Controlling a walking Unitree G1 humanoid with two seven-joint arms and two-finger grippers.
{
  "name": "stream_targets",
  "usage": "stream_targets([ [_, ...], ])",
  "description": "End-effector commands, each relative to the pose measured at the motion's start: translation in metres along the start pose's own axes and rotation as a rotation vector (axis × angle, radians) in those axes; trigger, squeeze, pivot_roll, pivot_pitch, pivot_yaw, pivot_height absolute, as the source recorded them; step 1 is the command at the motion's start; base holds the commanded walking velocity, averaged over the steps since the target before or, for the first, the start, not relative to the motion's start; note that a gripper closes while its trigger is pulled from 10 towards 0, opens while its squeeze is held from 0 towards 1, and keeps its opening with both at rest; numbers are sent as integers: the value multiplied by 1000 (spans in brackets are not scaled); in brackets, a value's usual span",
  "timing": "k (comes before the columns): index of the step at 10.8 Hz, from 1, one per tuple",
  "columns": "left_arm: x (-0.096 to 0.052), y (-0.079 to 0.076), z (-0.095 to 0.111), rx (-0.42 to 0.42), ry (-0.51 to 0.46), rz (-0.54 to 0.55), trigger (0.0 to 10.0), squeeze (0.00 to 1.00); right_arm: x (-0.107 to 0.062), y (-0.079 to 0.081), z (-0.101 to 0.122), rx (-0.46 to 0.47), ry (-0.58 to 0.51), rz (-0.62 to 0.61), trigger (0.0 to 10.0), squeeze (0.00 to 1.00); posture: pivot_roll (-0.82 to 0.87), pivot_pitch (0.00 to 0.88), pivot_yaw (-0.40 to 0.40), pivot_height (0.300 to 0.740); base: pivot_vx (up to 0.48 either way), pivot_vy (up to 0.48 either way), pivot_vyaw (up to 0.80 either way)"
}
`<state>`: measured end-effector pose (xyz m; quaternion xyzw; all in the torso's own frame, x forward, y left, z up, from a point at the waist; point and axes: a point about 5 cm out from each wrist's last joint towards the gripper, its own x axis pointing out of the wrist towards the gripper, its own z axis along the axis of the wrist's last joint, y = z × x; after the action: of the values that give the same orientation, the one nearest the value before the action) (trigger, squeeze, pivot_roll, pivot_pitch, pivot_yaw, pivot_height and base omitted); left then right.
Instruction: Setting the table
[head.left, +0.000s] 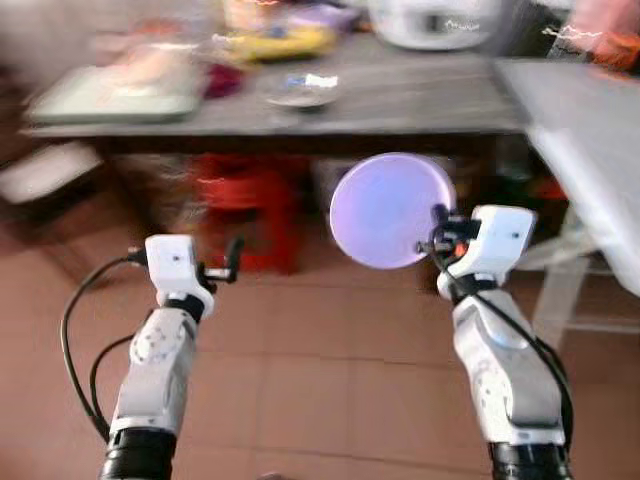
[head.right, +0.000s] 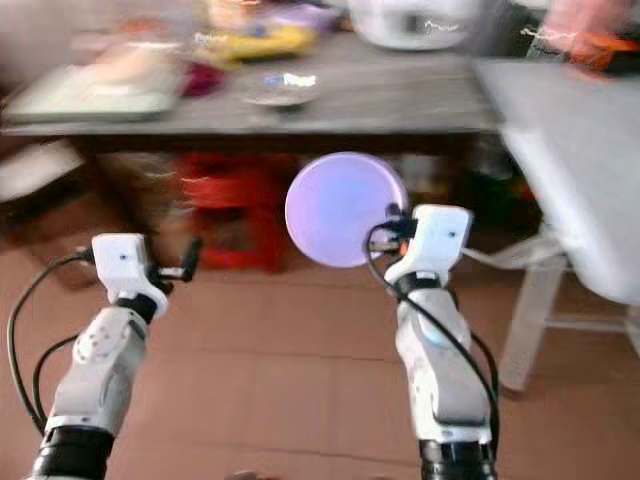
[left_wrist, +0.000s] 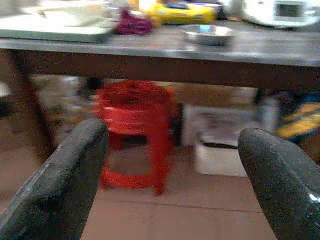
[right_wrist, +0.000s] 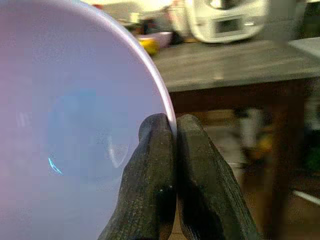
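Right hand (right_wrist: 172, 131) pinches the lilac bowl (head.left: 390, 210) by its rim, held upright before the bench (head.left: 400, 100); left hand (left_wrist: 172, 150) spread wide, holding nothing.

Ahead of you a dark table (head.left: 400, 105) carries a pale tray (head.left: 115, 95) far left, a metal bowl (head.left: 300, 90) mid-front, yellow clutter (head.left: 280, 40) behind and a white appliance (head.left: 435, 20) right. A red stool (head.left: 250, 205) stands on the tiled floor (head.left: 320, 380) beneath.

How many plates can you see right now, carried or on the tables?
None for certain: the lilac piece, pinched at its rim by the right pincer, is a bowl. A small metal dish sits on the dark table; blur may hide some.
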<state>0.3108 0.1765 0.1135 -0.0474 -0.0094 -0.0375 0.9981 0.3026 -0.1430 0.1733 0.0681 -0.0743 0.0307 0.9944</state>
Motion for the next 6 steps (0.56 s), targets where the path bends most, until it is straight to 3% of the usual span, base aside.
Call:
stream_targets([
  [1,-1,-4,-2,2,5,-5,10000,0,-2,-5,3,-9,-14,-13,10000,0,-43,84,79,740,0,428,519],
  [2,-1,-4,-2,2,5,-6,10000,0,-3,-5,3,-9,-14,-12,10000,0,-43,84,79,740,0,420,519],
  [4,-1,-8,-1,6,-11,-15,10000,0,-1,-6,3,-10,-18,-14,10000,0,-43,81,73,740,0,0,0],
  [6,-4,-13,-2,-44,-10,-69,10000,0,0,-6,4,-7,-21,-18,10000,0,-41,79,71,740,0,0,0],
])
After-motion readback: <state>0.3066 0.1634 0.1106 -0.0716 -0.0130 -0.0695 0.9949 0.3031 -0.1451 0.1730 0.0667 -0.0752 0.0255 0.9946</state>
